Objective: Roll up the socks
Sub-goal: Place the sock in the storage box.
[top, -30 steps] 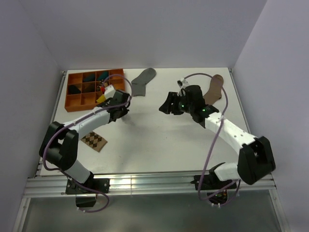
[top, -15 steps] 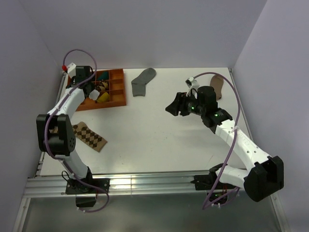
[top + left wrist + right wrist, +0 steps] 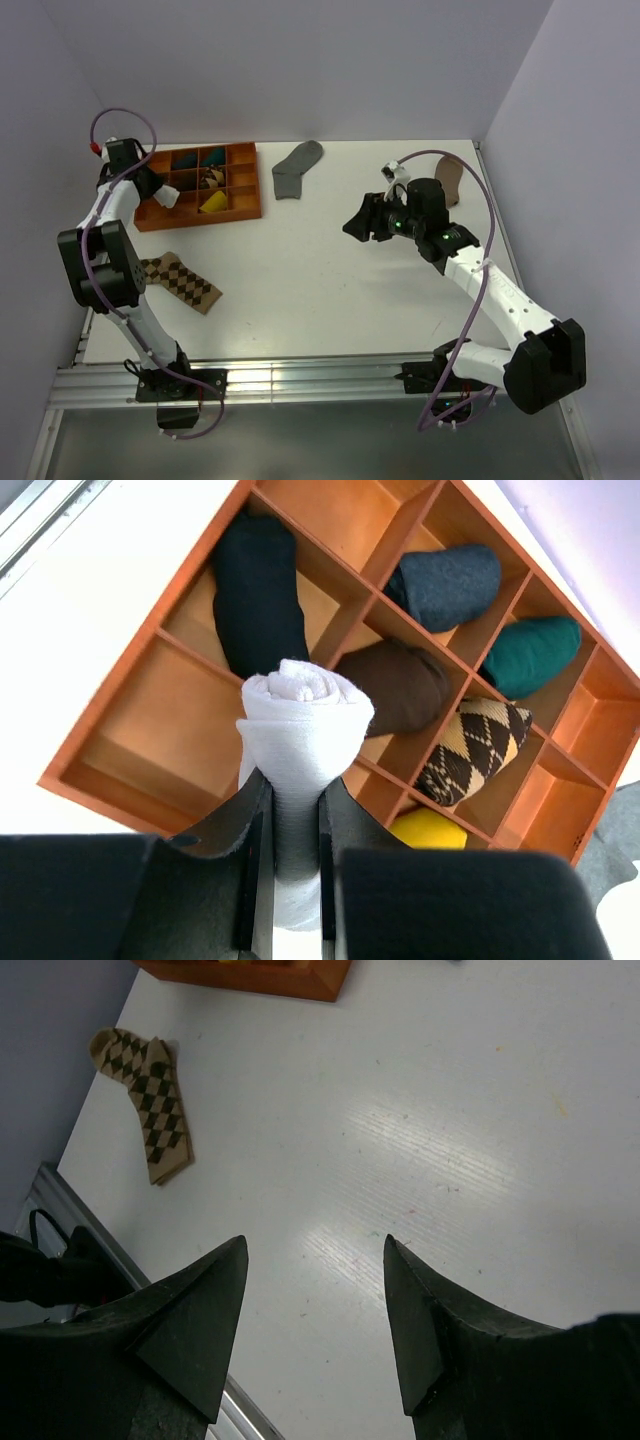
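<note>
My left gripper (image 3: 295, 792) is shut on a rolled white sock (image 3: 303, 725), held just above the left end of the orange divided tray (image 3: 98, 780). In the top view this gripper (image 3: 157, 190) hangs over the tray's (image 3: 245, 212) left compartments with the white sock (image 3: 167, 199) at its tip. A rolled black sock (image 3: 258, 590) lies in a compartment beyond. The grey sock (image 3: 293, 168) lies flat on the table right of the tray. My right gripper (image 3: 358, 222) hovers open over bare table, and nothing sits between its fingers (image 3: 315, 1248).
Other tray compartments hold rolled dark grey (image 3: 452, 580), teal (image 3: 530, 652), brown (image 3: 400, 685), diamond-patterned (image 3: 470, 752) and yellow (image 3: 430, 828) socks. A flat tan diamond sock (image 3: 180, 280) lies near the left arm. A brown sock (image 3: 447, 180) lies at the far right.
My left arm has swung left and back with the white sock, from the tray's right end to its left end. The right gripper shifted slightly right and stayed open.
</note>
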